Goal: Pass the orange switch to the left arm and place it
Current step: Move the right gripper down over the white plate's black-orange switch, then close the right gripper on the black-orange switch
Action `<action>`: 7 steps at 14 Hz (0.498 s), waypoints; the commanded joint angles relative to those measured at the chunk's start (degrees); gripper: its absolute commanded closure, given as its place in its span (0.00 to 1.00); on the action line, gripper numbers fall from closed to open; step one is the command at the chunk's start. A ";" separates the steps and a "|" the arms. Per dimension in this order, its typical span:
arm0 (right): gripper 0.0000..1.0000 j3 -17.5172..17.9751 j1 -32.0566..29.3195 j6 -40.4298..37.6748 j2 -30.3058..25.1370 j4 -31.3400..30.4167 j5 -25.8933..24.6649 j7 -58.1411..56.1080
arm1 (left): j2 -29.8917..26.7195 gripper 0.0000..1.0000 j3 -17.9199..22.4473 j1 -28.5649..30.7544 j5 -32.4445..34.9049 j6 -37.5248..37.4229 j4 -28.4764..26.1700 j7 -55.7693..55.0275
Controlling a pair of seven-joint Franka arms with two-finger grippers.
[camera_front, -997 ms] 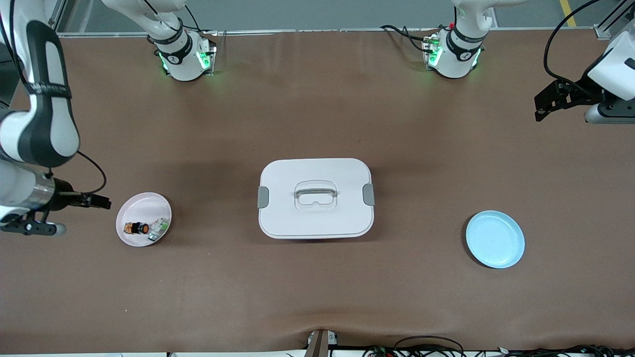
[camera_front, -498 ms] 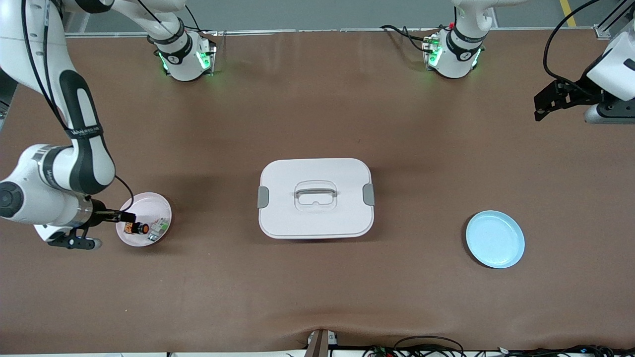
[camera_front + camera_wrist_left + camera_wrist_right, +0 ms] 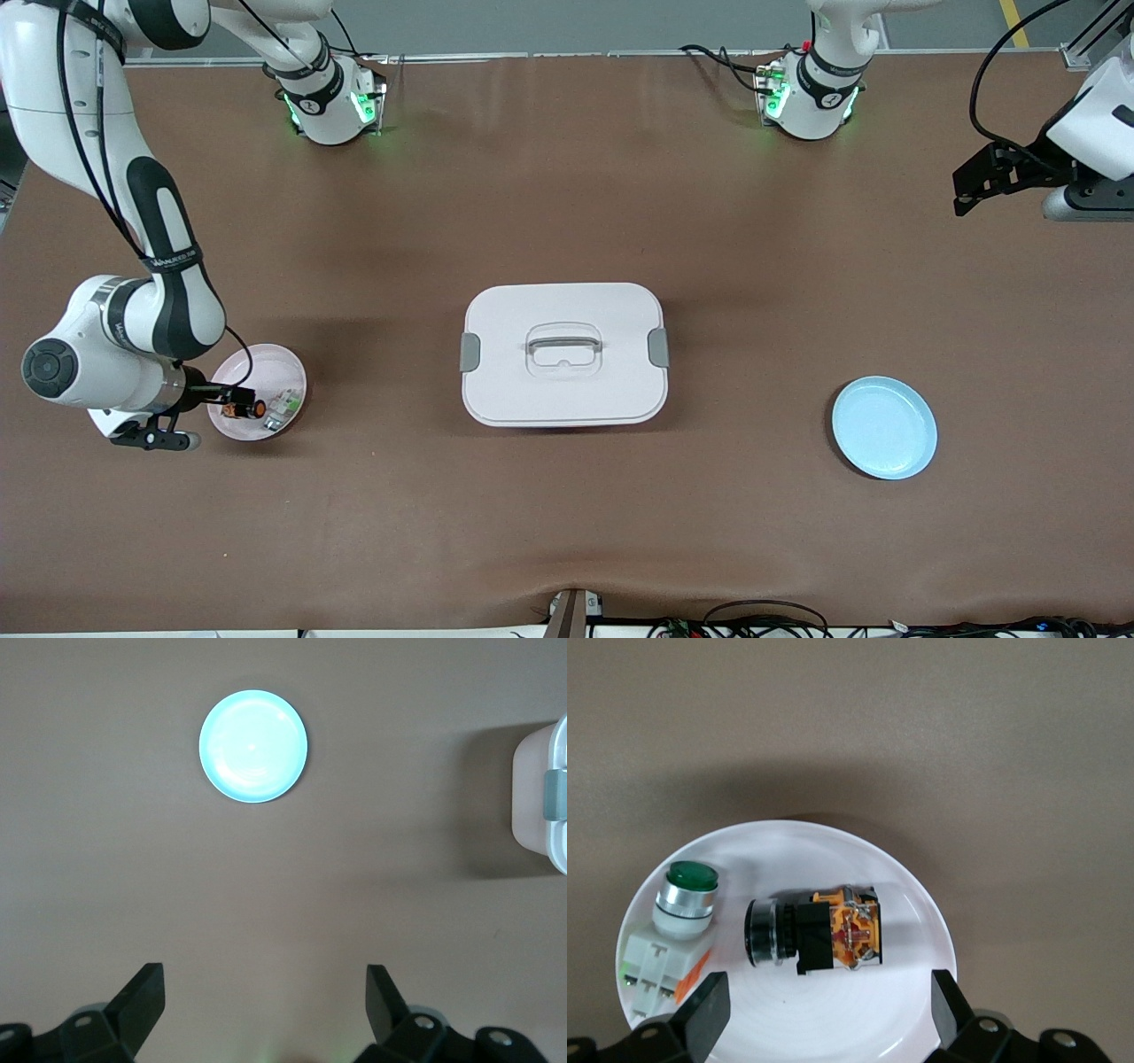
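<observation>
The blue plate (image 3: 884, 428) is lying nearest the front camera, toward the left arm's end of the table from the box (image 3: 564, 354), well apart from it. The pink plate (image 3: 258, 392) is sitting slightly farther from the front camera, well apart from the box toward the right arm's end. The orange switch (image 3: 242, 409) is lying on its side in this plate, just beside a green-and-white component (image 3: 283, 409) that is lying on the box's side of it. The right arm is reaching from its base down its end of the table, bending at the elbow and turning its wrist back toward the box, so that the right gripper (image 3: 232, 396) is hanging low over the pink plate (image 3: 912, 904). Its fingers (image 3: 704, 1010) are standing spread wide on either side of the orange switch (image 3: 815, 933), touching nothing. The box, lid on, is sitting at the middle of the table. The left arm is waiting, folded high at its end of the table, farther from the front camera than the box. The left gripper (image 3: 974, 186) is hanging over bare table (image 3: 797, 230), its fingers (image 3: 142, 997) spread wide and holding nothing.
</observation>
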 commanded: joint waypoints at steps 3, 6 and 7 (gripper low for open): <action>0.00 0.47 -0.44 2.73 1.73 0.30 4.06 -1.47 | -0.36 0.00 -0.26 0.16 -0.93 -0.90 0.03 -0.30; 0.00 0.47 -0.52 4.84 2.96 0.30 4.06 -2.00 | -0.27 0.00 -0.26 0.24 -0.93 -0.90 0.03 -0.30; 0.00 0.47 -0.61 5.11 3.14 0.30 4.06 -3.48 | -0.27 0.00 -0.26 0.16 -0.93 -0.90 0.03 -0.30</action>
